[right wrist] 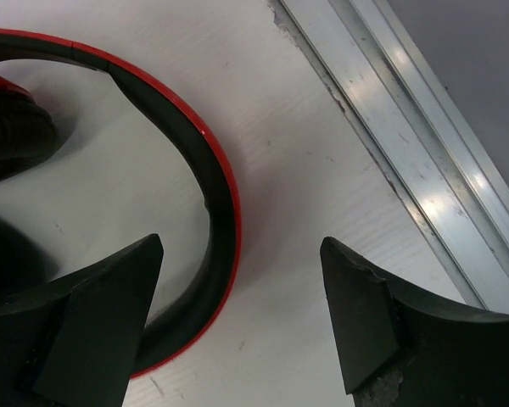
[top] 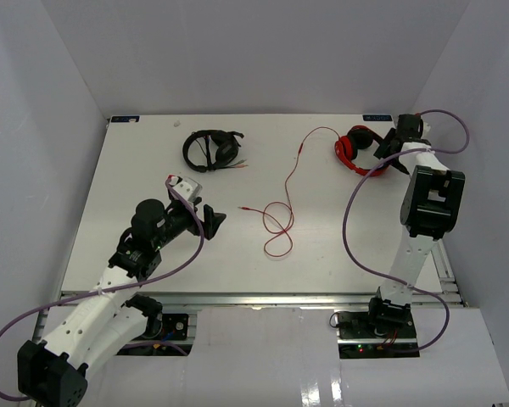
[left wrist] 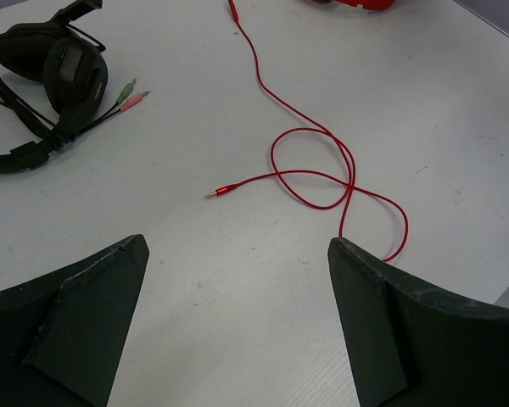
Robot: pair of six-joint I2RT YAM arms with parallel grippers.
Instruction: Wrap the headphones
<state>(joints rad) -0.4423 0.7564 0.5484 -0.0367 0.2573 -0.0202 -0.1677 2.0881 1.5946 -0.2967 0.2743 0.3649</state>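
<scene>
lying at the far right of the white surface [top: 144,178], the red headphones [top: 355,151] trail a thin red cable [left wrist: 350,182] that loops toward the middle. the right pincer [right wrist: 242,242] is spread wide over their headband [right wrist: 216,195], gripping nothing. the left pincer [left wrist: 237,244] is wide too, empty, near the loops. black headphones [top: 210,150] sit far left. corner labels [top: 123,119] are too small to read.
</scene>
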